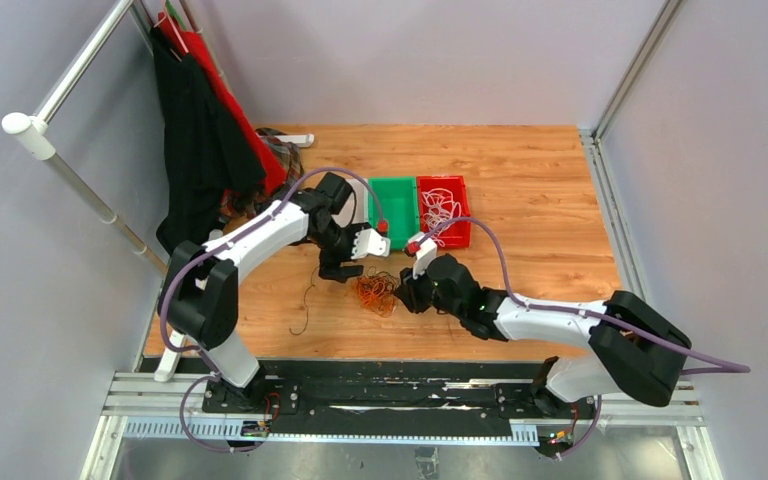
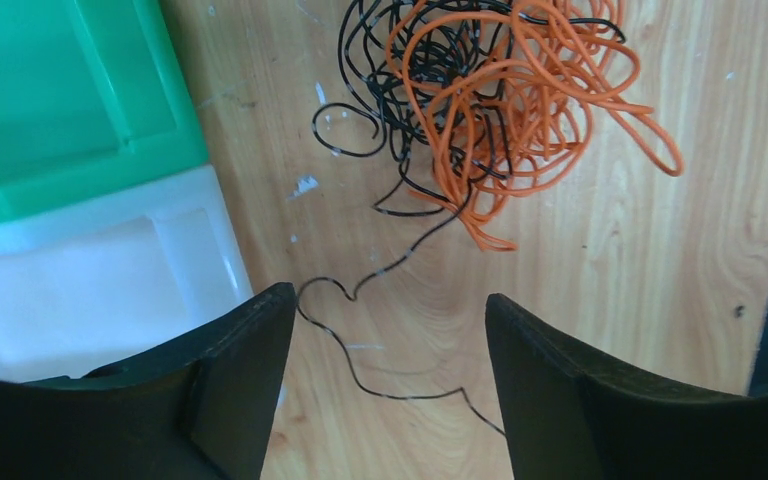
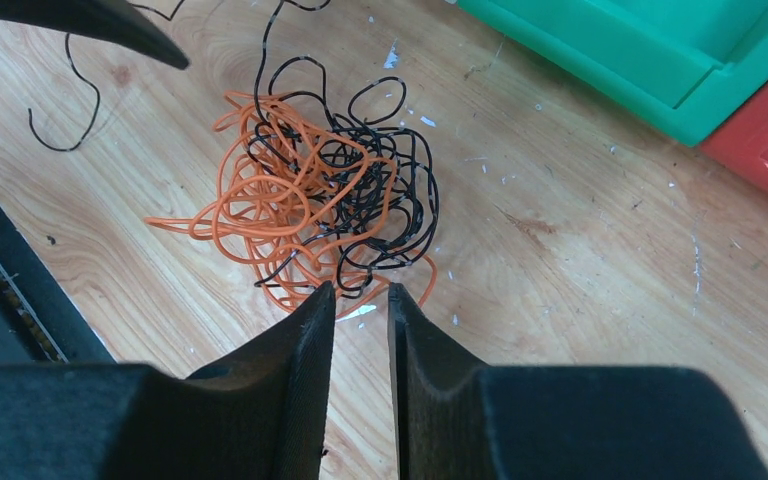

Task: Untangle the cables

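Observation:
A tangle of orange and black cables (image 1: 375,292) lies on the wooden table between the two arms. In the left wrist view the orange loops (image 2: 520,90) sit ahead of my left gripper (image 2: 390,296). It is open, above a loose black strand (image 2: 360,370) that lies on the wood between its fingers. My right gripper (image 3: 360,290) stands at the near edge of the bunch (image 3: 330,200). Its jaws are a narrow gap apart with nothing between them. White cables (image 1: 442,205) lie in the red bin (image 1: 460,240). The left gripper (image 1: 338,268) and right gripper (image 1: 405,297) flank the bunch.
A green bin (image 1: 392,190) stands next to the red one, with a white bin (image 2: 90,290) beside it. Black and red clothes (image 1: 195,140) hang at the back left on a rack. A black rail (image 1: 390,390) runs along the near edge.

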